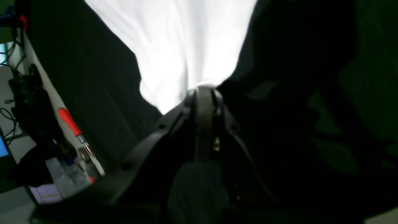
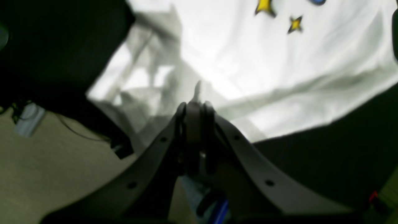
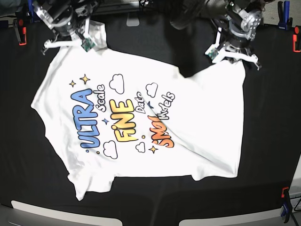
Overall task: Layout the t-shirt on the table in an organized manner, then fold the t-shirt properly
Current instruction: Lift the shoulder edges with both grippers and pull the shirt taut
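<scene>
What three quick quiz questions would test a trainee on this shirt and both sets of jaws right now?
1. True or false: the t-shirt lies print side up on the table.
2. Which word is printed in yellow? A) ULTRA B) FINE C) SMOL
3. What do the left gripper and right gripper each hold?

Key: 1 true. 2 B. 3 Both sets of jaws are shut on the shirt's edge at the far side of the table.

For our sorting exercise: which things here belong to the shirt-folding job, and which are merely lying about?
Belong to the job:
t-shirt
table
left tool
right tool

Just lying about:
red clip
blue clip
</scene>
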